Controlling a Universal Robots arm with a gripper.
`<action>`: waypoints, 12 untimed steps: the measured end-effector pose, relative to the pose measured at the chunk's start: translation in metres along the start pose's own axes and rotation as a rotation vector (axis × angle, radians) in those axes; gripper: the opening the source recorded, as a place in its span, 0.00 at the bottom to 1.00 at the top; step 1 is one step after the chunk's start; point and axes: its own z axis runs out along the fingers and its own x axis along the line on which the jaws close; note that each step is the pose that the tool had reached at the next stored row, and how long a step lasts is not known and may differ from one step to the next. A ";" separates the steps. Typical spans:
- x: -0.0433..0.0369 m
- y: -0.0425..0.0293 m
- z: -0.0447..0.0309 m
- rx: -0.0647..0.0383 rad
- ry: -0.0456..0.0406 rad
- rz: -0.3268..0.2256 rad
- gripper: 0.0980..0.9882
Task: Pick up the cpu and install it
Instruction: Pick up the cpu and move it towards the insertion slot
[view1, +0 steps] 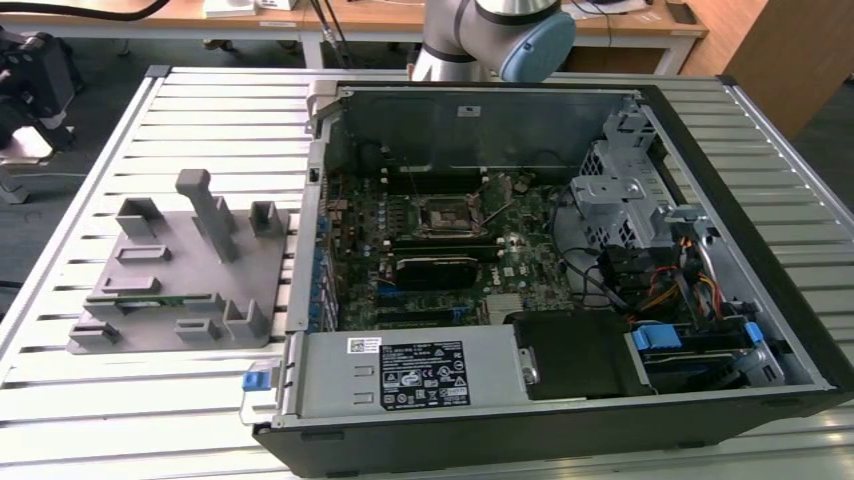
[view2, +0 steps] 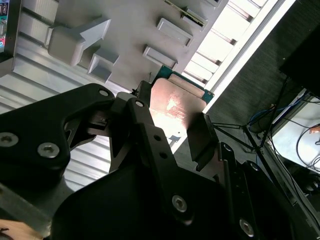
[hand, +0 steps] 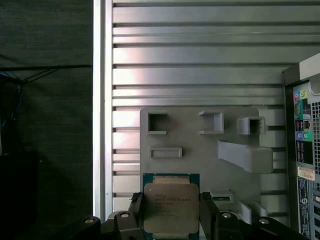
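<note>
The cpu (hand: 171, 207) is a small square chip with a silvery-grey top and a green rim. My gripper (hand: 171, 216) is shut on it, one black finger against each of two opposite edges. In the second wrist view the cpu's metal top (view2: 175, 102) shows between the fingers (view2: 142, 125), with the gripper (view2: 172, 132) closed around it. The chip hangs well above the grey plastic fixture (hand: 200, 145). In the exterior view the motherboard socket (view1: 447, 212) lies inside the open computer case (view1: 747, 330), and the fixture (view1: 174, 270) stands to its left.
The slatted metal table (hand: 200, 50) carries both fixture and case. A green memory stick (view1: 154, 298) lies in the fixture. The case's rear panel (hand: 305, 150) stands beside the fixture. The arm's base (view1: 494, 40) rises behind the case. The table edge (hand: 102, 100) drops to dark floor.
</note>
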 end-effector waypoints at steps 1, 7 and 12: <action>0.0000 0.0000 -0.0003 0.000 0.0000 0.000 0.49; 0.0000 0.0001 -0.0018 0.000 0.0000 0.000 0.49; 0.0000 0.0001 -0.0027 0.000 0.0001 0.000 0.49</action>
